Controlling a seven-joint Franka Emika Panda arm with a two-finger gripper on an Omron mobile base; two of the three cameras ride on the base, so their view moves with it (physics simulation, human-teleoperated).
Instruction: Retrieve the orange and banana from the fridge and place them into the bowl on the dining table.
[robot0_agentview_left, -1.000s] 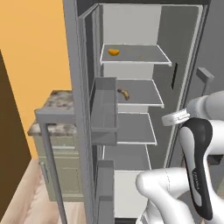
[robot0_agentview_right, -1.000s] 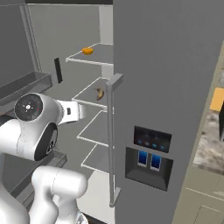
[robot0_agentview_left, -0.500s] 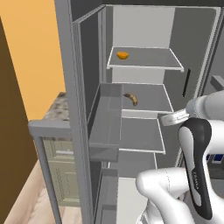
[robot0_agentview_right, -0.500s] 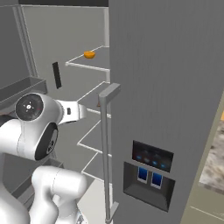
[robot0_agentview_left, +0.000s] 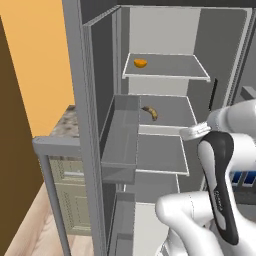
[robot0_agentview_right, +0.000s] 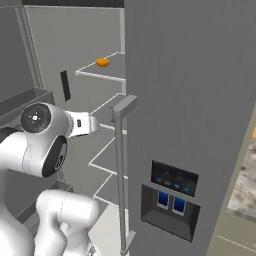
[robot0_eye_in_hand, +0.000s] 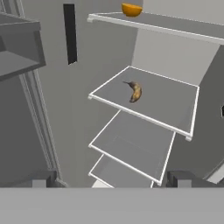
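Both fruits sat apart inside the tall grey fridge (robot0_agentview_left: 165, 65): the small round orange (robot0_agentview_left: 140, 63) above, the curved brown-spotted banana (robot0_eye_in_hand: 135, 91) below. Gripper (robot0_eye_in_hand: 111, 178) wide, empty; a level approach over the shelf lip seemed best.

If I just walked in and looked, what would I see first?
The big grey fridge standing open with its shelves on show. A bright orange sits alone on the top shelf, and a spotty banana lies on the shelf just below it. The robot's white arm waits in front, its gripper open and empty, pointed at those shelves.
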